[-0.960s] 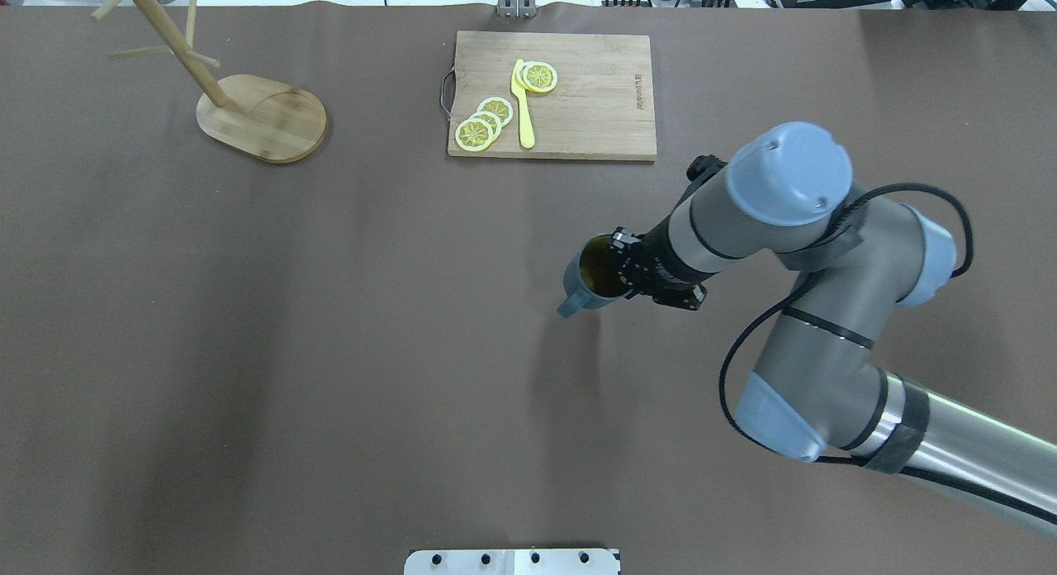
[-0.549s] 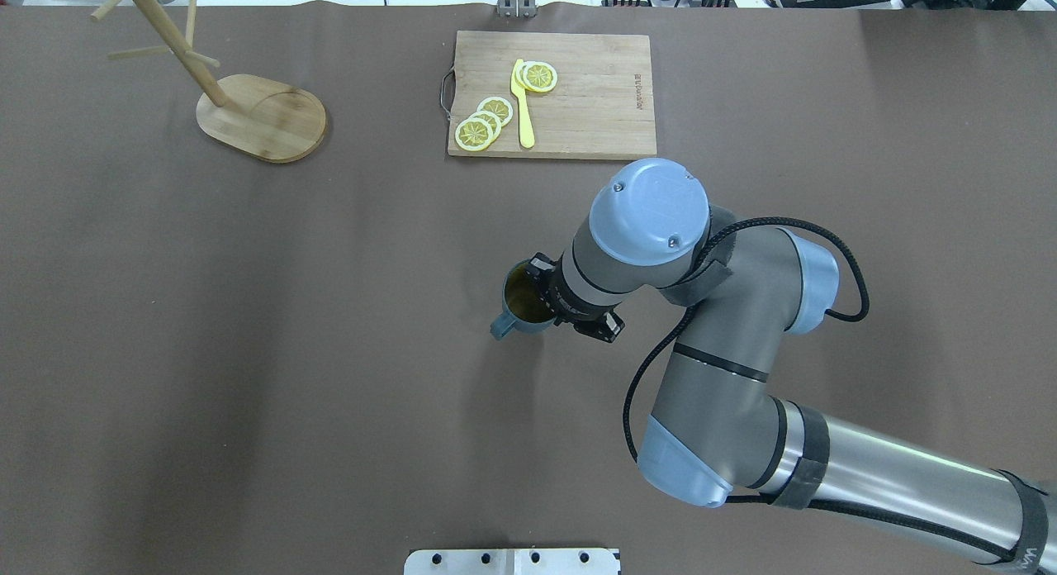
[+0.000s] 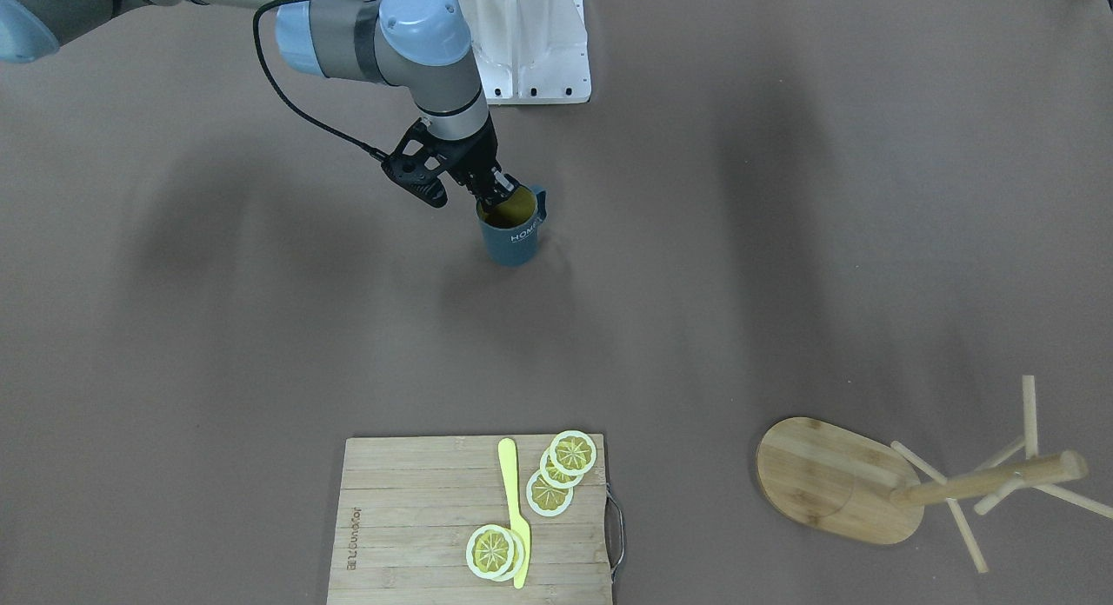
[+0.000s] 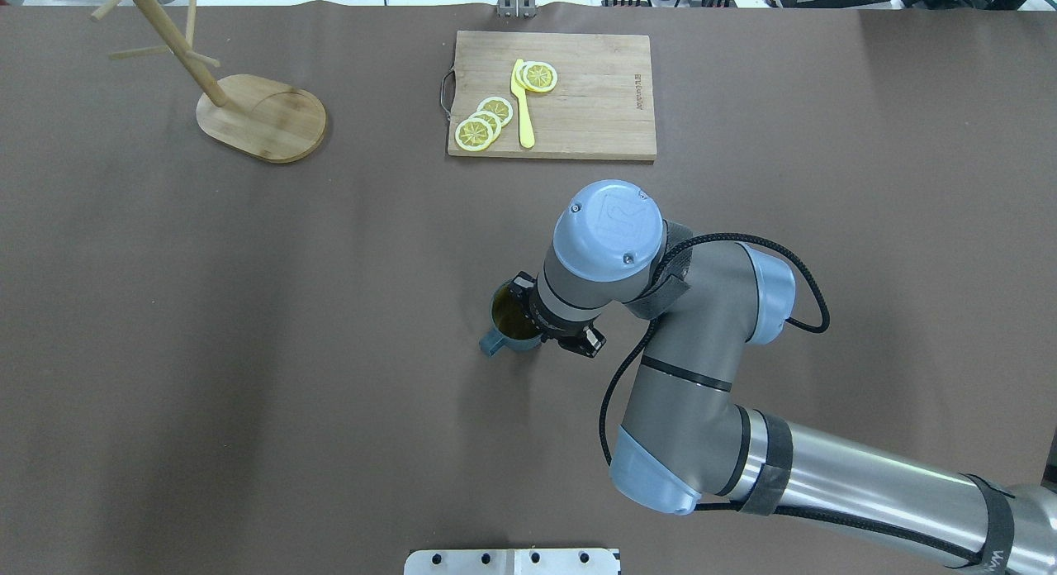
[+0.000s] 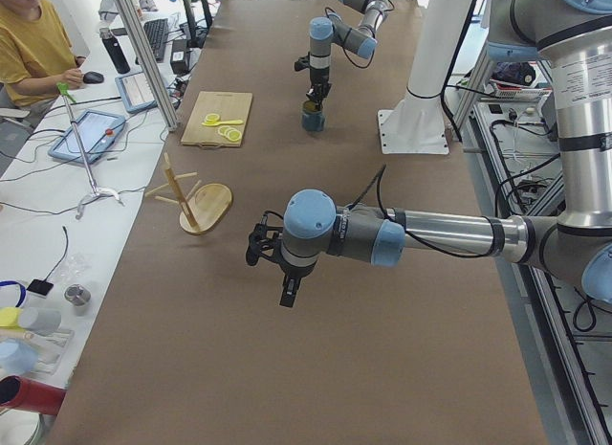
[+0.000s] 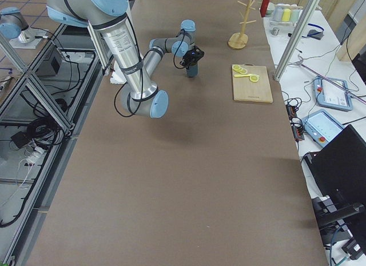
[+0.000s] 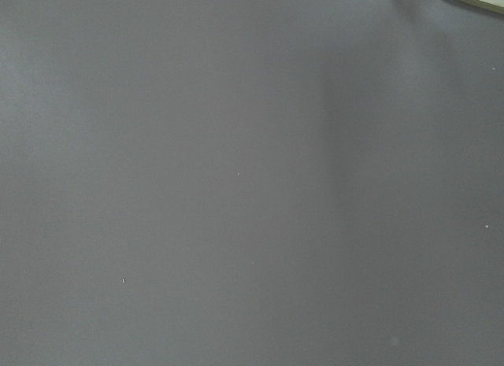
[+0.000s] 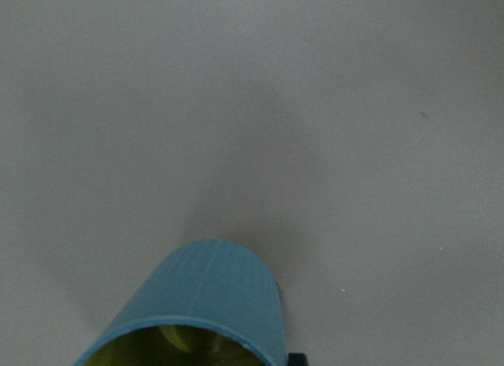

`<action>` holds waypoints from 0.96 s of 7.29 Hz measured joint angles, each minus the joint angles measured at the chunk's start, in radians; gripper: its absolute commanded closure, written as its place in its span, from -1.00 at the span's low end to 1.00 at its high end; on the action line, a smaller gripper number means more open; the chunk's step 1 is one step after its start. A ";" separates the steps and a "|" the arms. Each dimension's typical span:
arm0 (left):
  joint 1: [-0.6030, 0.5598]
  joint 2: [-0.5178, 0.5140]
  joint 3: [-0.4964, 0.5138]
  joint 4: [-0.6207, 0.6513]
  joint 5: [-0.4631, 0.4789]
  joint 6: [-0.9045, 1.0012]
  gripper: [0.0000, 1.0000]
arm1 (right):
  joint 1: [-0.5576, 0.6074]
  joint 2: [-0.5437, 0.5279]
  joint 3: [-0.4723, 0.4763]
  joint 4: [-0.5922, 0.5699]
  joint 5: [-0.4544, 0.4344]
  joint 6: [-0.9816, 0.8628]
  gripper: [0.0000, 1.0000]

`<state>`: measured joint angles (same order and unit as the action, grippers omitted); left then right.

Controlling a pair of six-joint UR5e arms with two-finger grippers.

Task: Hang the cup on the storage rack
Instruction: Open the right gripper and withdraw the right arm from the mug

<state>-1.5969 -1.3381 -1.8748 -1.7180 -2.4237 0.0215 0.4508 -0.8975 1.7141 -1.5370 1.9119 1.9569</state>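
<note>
The teal-blue smooth cup with a yellow inside stands upright near the table's middle, handle pointing to the robot's left. It also shows in the front view and the right wrist view. My right gripper is shut on the cup's rim from above, one finger inside. I cannot tell if the cup touches the table. The bamboo storage rack stands far off at the back left, its pegs bare. My left gripper shows only in the left side view; it is empty, but I cannot tell whether it is open or shut.
A wooden cutting board with lemon slices and a yellow knife lies at the back centre. A white mount plate sits at the near edge. Brown table cover lies between cup and rack.
My right arm has carried the cup to the left and toward the robot's side of the table. The grip on the rim has not changed. The rack and board have not moved.
</note>
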 measured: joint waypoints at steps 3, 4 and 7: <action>0.000 0.000 0.001 0.000 -0.001 -0.001 -0.95 | -0.011 -0.001 -0.001 0.001 0.002 -0.029 -1.00; 0.001 0.000 0.002 -0.002 -0.012 -0.001 -0.95 | -0.011 -0.001 0.001 0.002 0.003 -0.042 -1.00; 0.007 -0.001 0.009 -0.125 -0.113 0.000 -0.95 | 0.059 -0.023 0.069 -0.001 0.095 -0.062 -1.00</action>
<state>-1.5897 -1.3393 -1.8662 -1.8432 -2.5371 0.0212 0.5100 -0.9203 1.7827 -1.5377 2.0072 1.8949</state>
